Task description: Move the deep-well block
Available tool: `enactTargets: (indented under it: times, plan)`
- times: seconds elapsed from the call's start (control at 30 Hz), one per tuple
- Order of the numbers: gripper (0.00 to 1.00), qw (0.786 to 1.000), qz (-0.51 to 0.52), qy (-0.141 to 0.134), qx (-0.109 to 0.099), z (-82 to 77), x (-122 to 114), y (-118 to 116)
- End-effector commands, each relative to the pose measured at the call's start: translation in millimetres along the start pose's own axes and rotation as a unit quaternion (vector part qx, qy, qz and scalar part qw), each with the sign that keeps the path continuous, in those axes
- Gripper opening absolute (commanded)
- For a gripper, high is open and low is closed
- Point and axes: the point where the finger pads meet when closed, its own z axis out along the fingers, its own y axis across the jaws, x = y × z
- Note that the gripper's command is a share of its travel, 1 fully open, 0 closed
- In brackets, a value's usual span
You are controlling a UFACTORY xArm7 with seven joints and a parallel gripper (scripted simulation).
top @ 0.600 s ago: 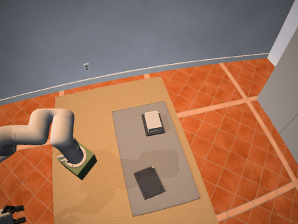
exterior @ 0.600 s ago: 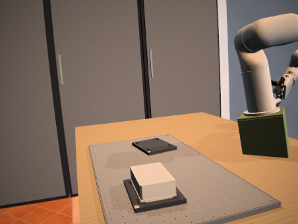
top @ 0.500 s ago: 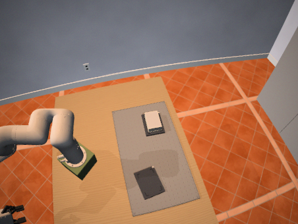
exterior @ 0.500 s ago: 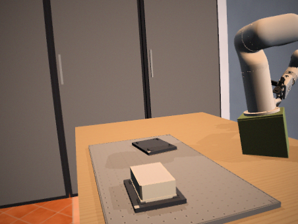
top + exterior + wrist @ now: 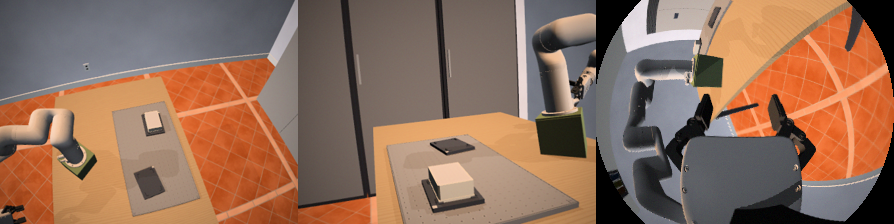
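Hanging off the table behind the arm's base, jaws spread wide and gripping nothing, gripper facing the table side, the deep-well block sitting on nest N1, well apart from empty N2.

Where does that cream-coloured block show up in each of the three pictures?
Top view: the block sits on the farther dark nest, upper part of the grey plate.
Exterior view: the block is nearest the camera, low centre.
Wrist view: the block shows small at the upper left, just above the green base.
Shared landmark: the arm's green base.
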Motion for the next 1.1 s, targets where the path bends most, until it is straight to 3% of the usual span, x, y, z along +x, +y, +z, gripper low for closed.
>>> enactTargets:
  times: [0.0,0.07,0.1,0.4,0.43,0.5,0.6,0.93,1.0,1.07]
  plan:
    - [1.00,0.999,-0.016,-0.008,-0.030,-7.8,8,-2]
    - [1.00,0.998,-0.031,-0.016,-0.059,-13.8,16,-4]
    - [1.00,0.997,-0.033,-0.018,-0.063,-16.8,20,-5]
    - [1.00,0.997,-0.034,-0.018,-0.063,-40.2,50,-12]
    - [1.00,0.996,-0.042,-0.022,-0.077,-42.6,55,-13]
    - [1.00,0.996,-0.042,-0.022,-0.077,-42.6,55,-13]
    - [1.00,0.990,-0.068,-0.035,-0.117,-50.0,67,-17]
    - [1.00,0.990,-0.070,-0.036,-0.120,-71.4,104,-29]
    - [1.00,0.984,-0.088,-0.045,-0.145,-75.1,113,-33]
    - [1.00,0.984,-0.088,-0.045,-0.145,-75.1,113,-33]
